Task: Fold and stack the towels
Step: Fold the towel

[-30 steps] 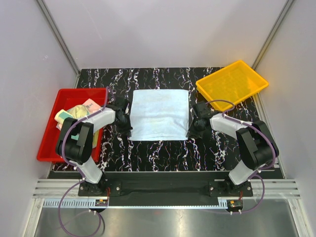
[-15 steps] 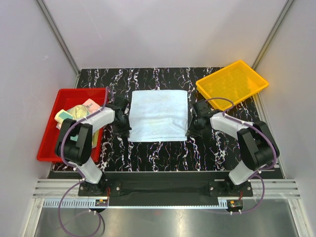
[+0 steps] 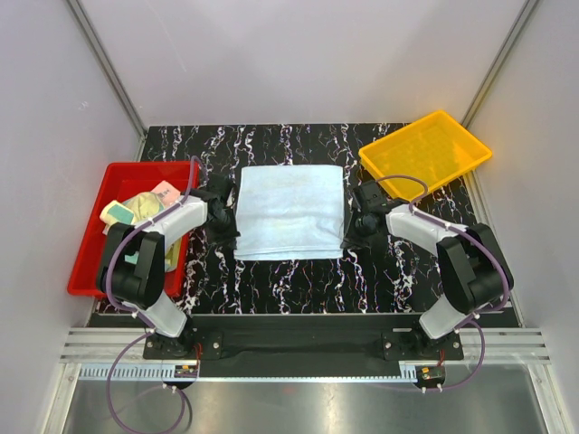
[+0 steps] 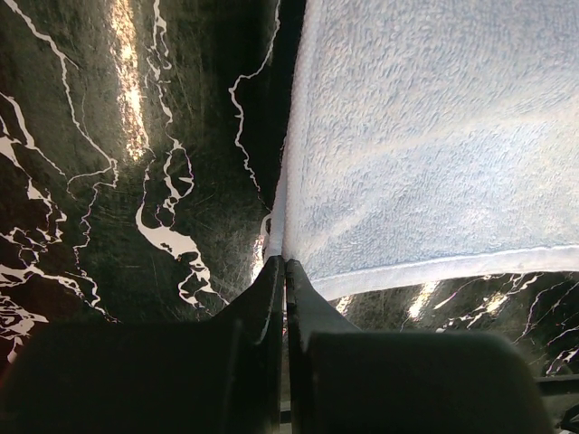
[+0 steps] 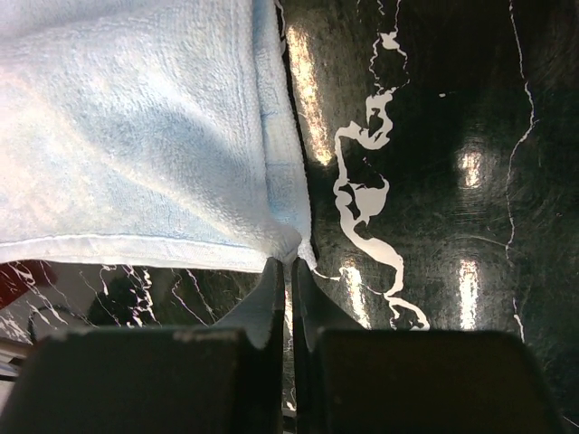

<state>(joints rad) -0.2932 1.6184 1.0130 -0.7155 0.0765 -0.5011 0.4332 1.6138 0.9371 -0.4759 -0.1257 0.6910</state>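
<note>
Item, counter (image 3: 298,282): black marble-patterned top with white veining; both arms bolted at its near edge, each reaching forward and inward.

Item, left claw (image 4: 284,264): fingers pressed together, pinching the near-left corner of the blue towel (image 3: 291,210); a thin strip of the towel's edge shows between the fingertips in the wrist view; claw low, at the counter.

Item, right claw (image 5: 291,264): fingers likewise pressed together, pinching the near-right corner of the same towel; the corner puckers slightly where it meets the tips.

Item, blue towel: light blue terry with a hemmed near edge; lies flat at mid-counter between the two claws; a doubled layer shows along its right side in the right wrist view; roughly square from above, near edge a little bowed.

Item, red tray (image 3: 86,264): at the left edge of the counter, beside the left arm; holds crumpled towels (image 3: 136,210) in pale yellow-green and peach-pink, heaped at its far end; how many, I cannot tell.

Item, yellow tray (image 3: 425,149): at the far right corner, set askew, a narrow gap from the blue towel.
</note>
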